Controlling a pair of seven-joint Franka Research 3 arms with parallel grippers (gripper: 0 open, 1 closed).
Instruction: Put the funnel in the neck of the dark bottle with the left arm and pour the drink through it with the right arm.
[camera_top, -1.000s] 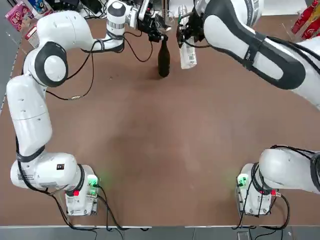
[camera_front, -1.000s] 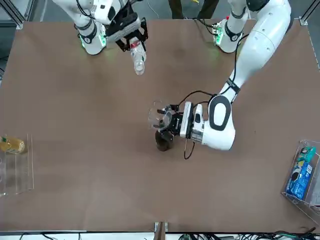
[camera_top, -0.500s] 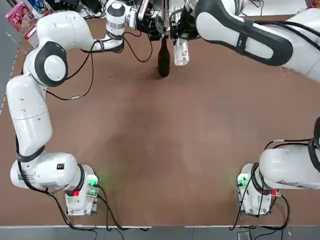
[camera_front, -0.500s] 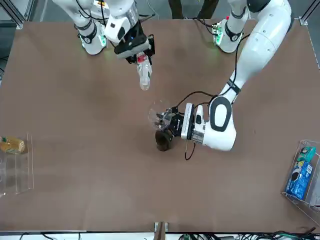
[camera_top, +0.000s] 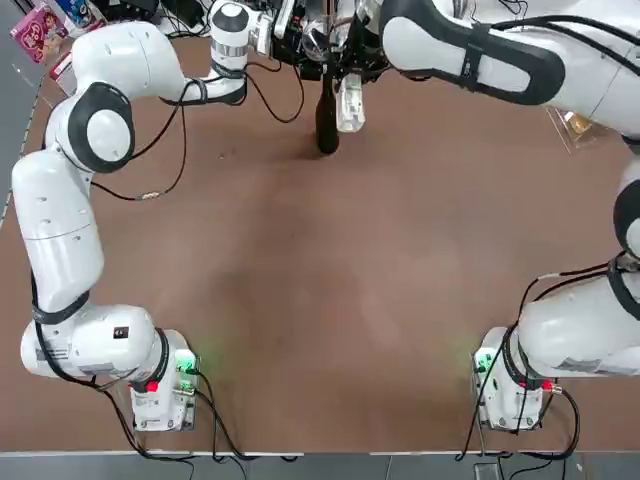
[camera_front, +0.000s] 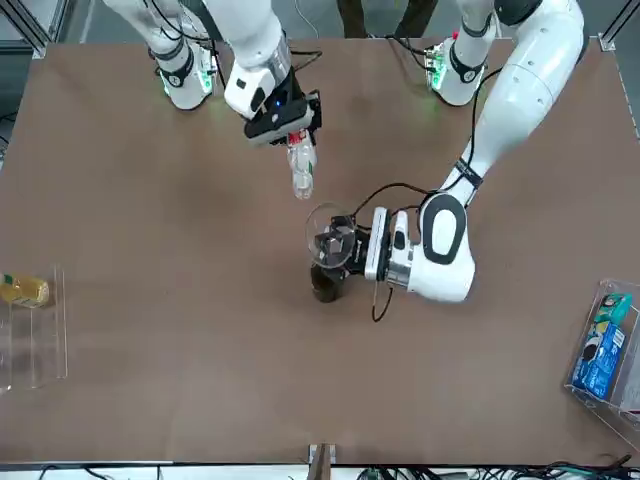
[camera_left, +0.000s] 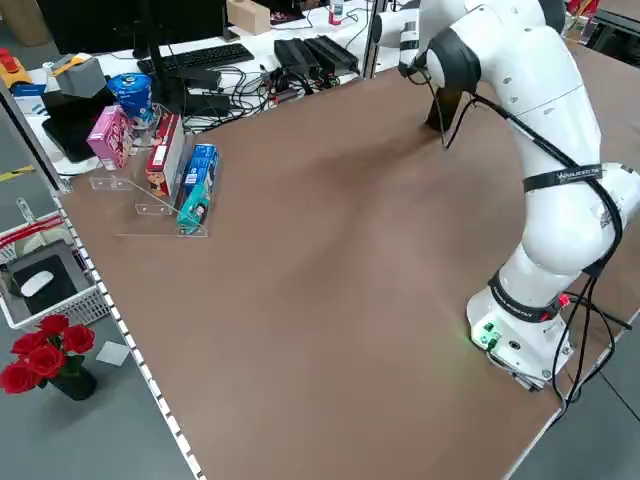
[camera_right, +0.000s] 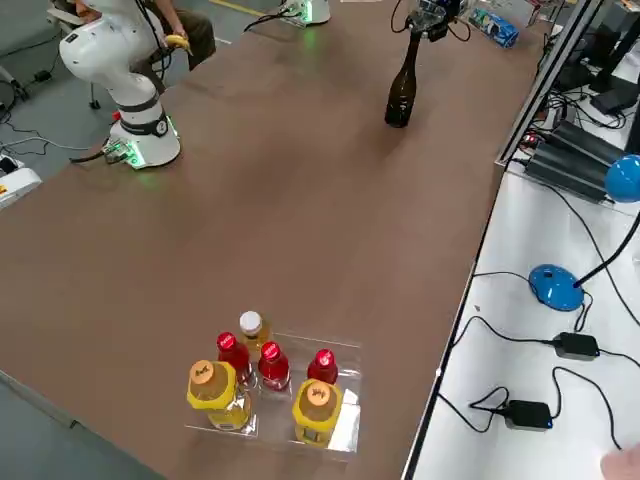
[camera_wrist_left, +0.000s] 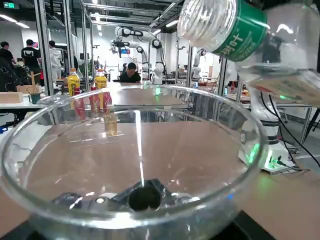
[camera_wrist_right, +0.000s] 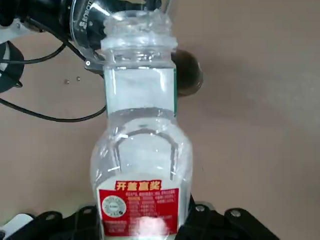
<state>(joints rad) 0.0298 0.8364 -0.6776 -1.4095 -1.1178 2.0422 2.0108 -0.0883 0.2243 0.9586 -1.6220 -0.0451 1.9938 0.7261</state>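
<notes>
The dark bottle (camera_front: 325, 287) stands upright on the far half of the table, also seen in the right side view (camera_right: 401, 88). The clear funnel (camera_front: 324, 228) sits over its neck, and my left gripper (camera_front: 338, 246) is shut on the funnel. In the left wrist view the funnel (camera_wrist_left: 135, 150) fills the picture. My right gripper (camera_front: 283, 122) is shut on the drink (camera_front: 301, 168), an uncapped clear bottle tilted with its open mouth (camera_wrist_right: 138, 26) close to the funnel's rim. The drink's neck (camera_wrist_left: 220, 25) hangs just above that rim. No liquid shows flowing.
A clear holder with a yellowish bottle (camera_front: 24, 290) sits at one table edge, and a blue box (camera_front: 604, 345) in a clear stand at the other. Red and yellow bottles (camera_right: 265, 385) fill a rack. Snack boxes (camera_left: 180, 170) line the left side.
The right arm has carried the drink a short way to just beside the funnel. The left gripper's jaws have closed in on the funnel, which stays over the dark bottle.
</notes>
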